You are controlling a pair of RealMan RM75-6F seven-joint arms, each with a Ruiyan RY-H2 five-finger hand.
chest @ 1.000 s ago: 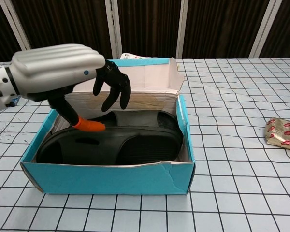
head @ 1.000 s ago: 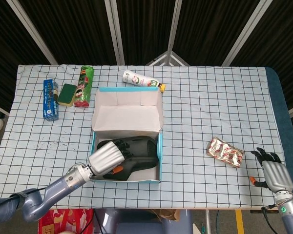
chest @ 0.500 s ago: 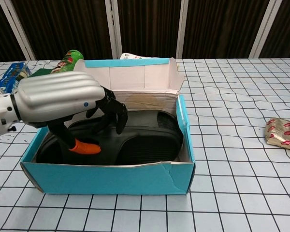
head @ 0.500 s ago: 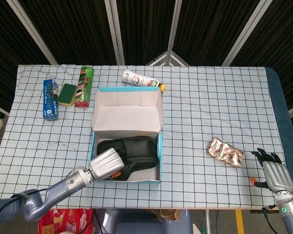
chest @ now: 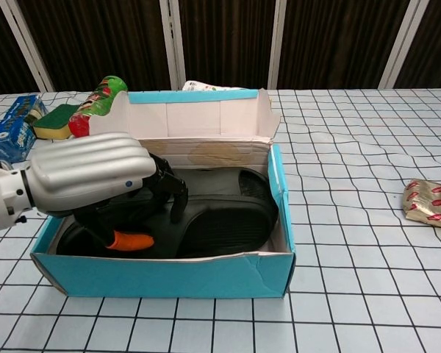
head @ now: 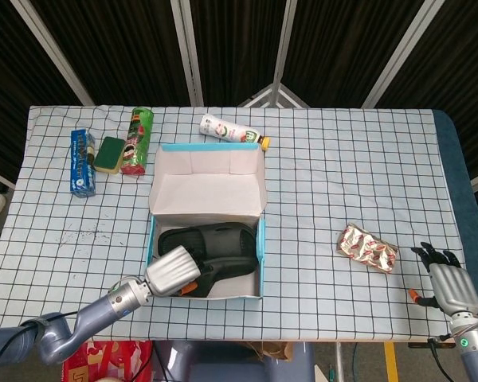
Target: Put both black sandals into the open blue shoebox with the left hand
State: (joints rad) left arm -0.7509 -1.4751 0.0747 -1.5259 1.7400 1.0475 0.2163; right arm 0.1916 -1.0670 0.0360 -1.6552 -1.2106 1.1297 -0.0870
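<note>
Black sandals [chest: 228, 213] lie flat inside blue shoebox [chest: 206, 276].

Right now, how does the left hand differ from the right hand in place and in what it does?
The left hand is down inside the open blue shoebox, fingers on the black sandals; the right hand is at the table's near right corner, away from the box. The left hand's fingers curl downward, while the right hand's fingers are apart and hold nothing. Both have a silver back and black fingers.
</note>
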